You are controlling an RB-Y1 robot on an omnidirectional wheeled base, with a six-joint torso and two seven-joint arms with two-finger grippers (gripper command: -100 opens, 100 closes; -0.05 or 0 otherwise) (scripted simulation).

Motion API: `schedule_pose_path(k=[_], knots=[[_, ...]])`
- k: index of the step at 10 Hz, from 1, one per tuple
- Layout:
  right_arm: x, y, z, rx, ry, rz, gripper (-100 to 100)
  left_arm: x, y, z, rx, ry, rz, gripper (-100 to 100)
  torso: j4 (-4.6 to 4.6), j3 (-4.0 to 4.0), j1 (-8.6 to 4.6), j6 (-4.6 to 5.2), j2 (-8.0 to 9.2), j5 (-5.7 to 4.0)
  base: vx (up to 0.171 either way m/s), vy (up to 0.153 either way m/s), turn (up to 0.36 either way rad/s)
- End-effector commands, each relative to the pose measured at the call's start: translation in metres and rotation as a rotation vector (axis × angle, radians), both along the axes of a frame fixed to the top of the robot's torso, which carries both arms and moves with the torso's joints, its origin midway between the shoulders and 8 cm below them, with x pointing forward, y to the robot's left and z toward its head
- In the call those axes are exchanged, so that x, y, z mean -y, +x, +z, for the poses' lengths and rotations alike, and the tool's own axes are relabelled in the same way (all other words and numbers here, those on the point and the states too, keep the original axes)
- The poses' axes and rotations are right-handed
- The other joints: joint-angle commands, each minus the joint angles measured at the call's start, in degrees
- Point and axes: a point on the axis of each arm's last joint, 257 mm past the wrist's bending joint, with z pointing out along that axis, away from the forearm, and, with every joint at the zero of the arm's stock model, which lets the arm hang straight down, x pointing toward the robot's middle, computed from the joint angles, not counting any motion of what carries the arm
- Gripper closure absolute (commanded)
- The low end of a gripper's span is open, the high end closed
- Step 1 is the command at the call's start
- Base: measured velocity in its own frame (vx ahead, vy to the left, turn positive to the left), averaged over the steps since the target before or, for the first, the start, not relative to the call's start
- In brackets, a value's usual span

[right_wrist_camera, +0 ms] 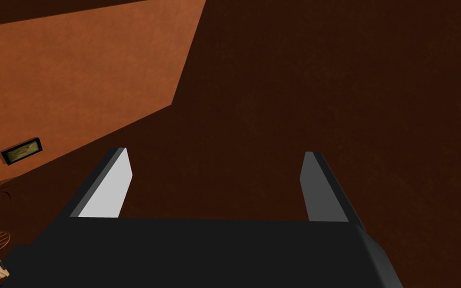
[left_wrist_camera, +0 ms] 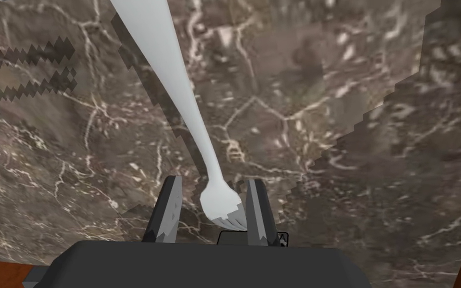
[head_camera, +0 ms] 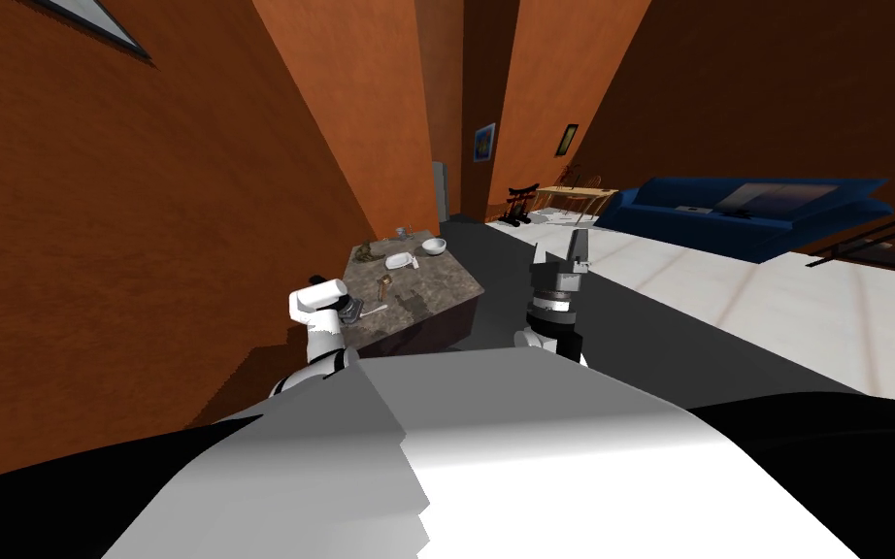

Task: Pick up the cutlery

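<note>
Left tool [left_wrist_camera: 214, 182] pointing down, fingers [left_wrist_camera: 169, 210] narrowed, right tool [right_wrist_camera: 215, 152] upright, spread wide

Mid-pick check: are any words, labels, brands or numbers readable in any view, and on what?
No readable text in any view.
White fork: plain, no stamp or brand.
Marble table: veining only, no label.
Blue wall picture and dark-framed picture: too small to tell whether they bear any words.
</note>
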Motion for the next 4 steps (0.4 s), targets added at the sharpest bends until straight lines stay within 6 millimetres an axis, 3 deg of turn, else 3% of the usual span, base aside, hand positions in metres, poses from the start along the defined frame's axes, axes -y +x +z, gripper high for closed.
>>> schedule_pose_path(k=[1,3,4], knots=[[0.0000,0.0000,0.0000,0.000,0.000,0.000,0,-0.0012,-0.0028,0.0082,-0.004,-0.001,-0.002,100,0.00,0.00,0.00,0.00,0.00,0.00,-0.005,-0.025,0.003],[0.0000,0.0000,0.0000,0.000,0.000,0.000,0,-0.0016,-0.0025,0.0102,-0.003,0.000,-0.002,100,0.01,0.02,-0.09,0.02,0.02,-0.02,-0.002,-0.019,0.004],[0.0000,0.0000,0.0000,0.000,0.000,0.000,0,-0.0015,-0.0028,0.0107,-0.004,-0.001,-0.002,0,-0.01,0.00,-0.04,0.02,0.01,0.00,0.000,0.000,0.000]])
